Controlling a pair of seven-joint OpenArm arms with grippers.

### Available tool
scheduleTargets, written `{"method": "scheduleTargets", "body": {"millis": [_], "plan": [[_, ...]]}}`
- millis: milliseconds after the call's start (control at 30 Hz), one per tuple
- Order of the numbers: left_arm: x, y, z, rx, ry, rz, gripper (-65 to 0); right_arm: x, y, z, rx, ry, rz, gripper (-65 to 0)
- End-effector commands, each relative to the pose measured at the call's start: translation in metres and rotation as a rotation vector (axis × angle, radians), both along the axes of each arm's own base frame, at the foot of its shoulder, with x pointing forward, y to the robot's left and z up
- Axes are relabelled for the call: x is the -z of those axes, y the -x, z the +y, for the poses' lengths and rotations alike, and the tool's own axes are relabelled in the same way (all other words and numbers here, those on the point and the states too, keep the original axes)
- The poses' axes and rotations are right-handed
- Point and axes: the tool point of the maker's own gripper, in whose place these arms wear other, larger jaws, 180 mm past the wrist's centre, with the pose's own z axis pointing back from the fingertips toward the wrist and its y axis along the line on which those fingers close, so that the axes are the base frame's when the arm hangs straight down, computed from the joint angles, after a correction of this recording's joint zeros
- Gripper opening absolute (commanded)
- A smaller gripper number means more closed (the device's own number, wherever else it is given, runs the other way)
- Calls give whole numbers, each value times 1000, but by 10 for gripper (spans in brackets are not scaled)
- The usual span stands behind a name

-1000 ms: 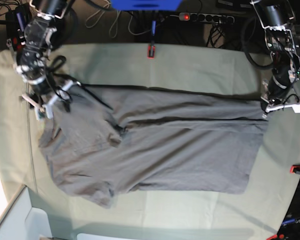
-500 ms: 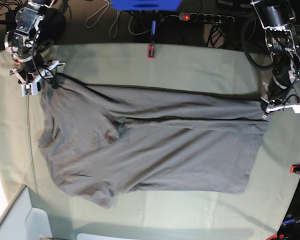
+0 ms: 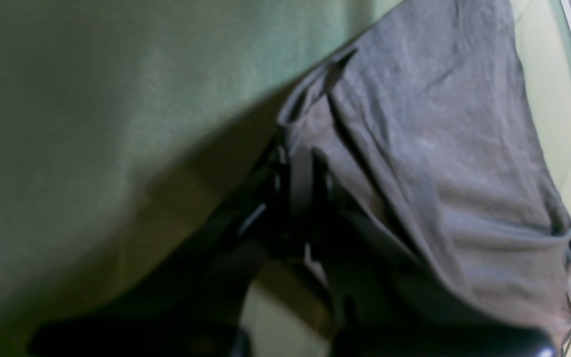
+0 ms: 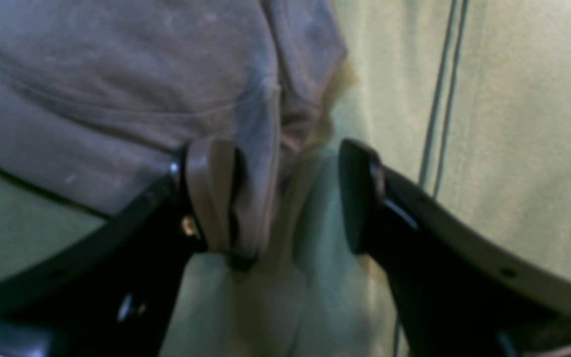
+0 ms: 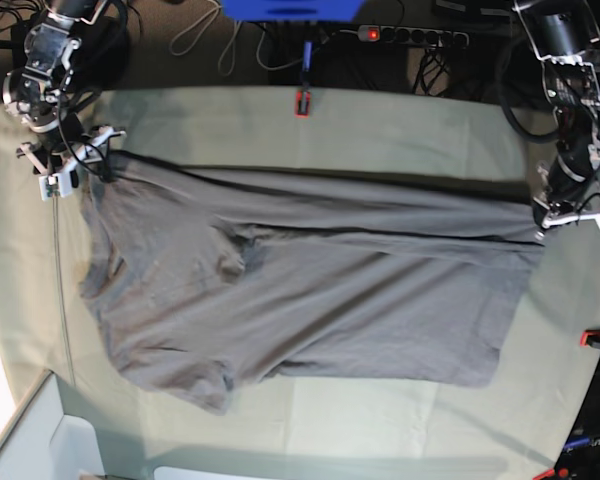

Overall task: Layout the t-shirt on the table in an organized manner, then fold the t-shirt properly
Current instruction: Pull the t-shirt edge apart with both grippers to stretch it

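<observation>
While the left gripper (image 5: 540, 217), jaws shut, pinched the t-shirt (image 5: 310, 295) spread mid-frame on the table (image 5: 380, 125), the right gripper (image 4: 285, 198) stood wide at upper left; fabric risked slipping or bunching.

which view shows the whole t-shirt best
The base view: the t-shirt lies spread across the table, most of it visible. The left wrist view shows one bunched corner; the right wrist view shows a blurred sleeve edge.
</observation>
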Motion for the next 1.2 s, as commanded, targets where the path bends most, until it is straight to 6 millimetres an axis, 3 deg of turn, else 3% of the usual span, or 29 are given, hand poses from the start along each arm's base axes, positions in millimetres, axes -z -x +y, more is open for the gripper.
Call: {"method": "scheduleTargets", "body": {"millis": [0, 133, 233, 433, 567, 833, 1167], "plan": [[-19, -9, 15, -16, -45, -52, -650, -6, -3, -8, -6, 32, 1, -319], [-18, -9, 14, -16, -43, -50, -650, 2, 1, 4, -7, 3, 11, -325], [-18, -9, 14, -16, -43, -50, -650, 5, 1, 12, -3, -17, 12, -381], [-14, -6, 14, -19, -38, -41, -650, 5, -1, 23, 1, -38, 6, -650], [-13, -5, 12, -14, -37, -36, -650, -3, -1, 13, 8, -9, -10, -650], [-14, 14, 10, 7, -69, -22, -650, -48, 13, -31, 77, 124, -82, -650], [-14, 57, 0, 51, -111, 22, -650, -53, 52, -42, 78, 187, -34, -650]]}}
